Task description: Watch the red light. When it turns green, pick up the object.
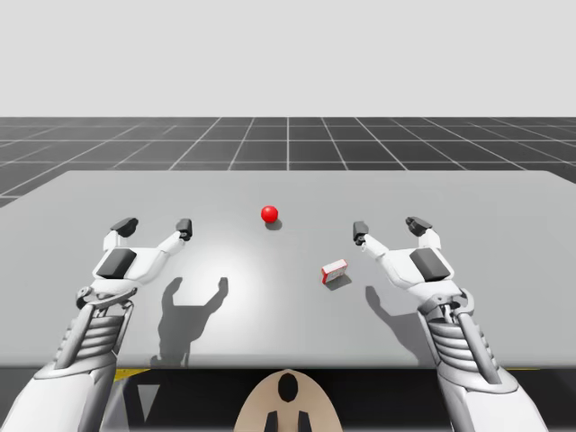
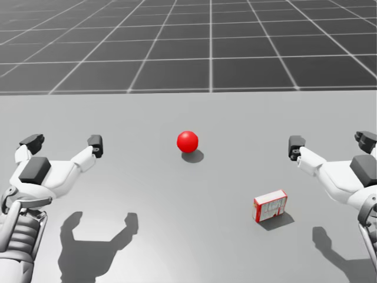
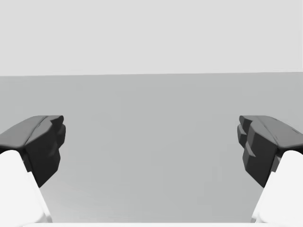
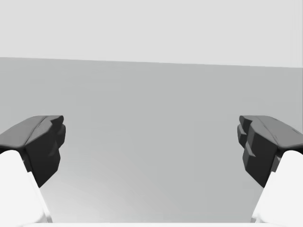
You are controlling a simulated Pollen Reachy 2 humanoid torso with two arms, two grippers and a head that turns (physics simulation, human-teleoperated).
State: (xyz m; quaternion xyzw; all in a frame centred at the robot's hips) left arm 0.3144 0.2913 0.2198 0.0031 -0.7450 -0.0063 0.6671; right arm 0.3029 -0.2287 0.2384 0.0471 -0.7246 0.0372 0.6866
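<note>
high view: the red light (image 1: 269, 213) is a red ball on the grey table (image 1: 288, 315), near the middle and toward the far side. it shows red, not green, so i judge this to be the waiting step. the red and white box (image 1: 334, 270) lies on the table on my right half, closer to me than the light. my right gripper (image 1: 388, 228) hovers near it with its fingers spread wide and nothing between them. my left gripper (image 1: 155, 226) hangs well apart on the other side, equally spread and empty.

head view: the red and white box (image 2: 270, 206) sits inward of the right gripper (image 2: 330, 141) and back toward my torso, so the fingertips point past it. its long axis runs roughly side to side across the table, slightly skewed. the right arm is plainly the nearer one; the left gripper (image 2: 63, 142) has the light between it and the box.

left wrist view: both dark fingers (image 3: 42, 146) stand far apart over bare table.

right wrist view: the fingers (image 4: 262, 146) are apart too, with only table ahead. once the light turns green, i judge the right hand must draw back and inward before closing across the box's short side.
</note>
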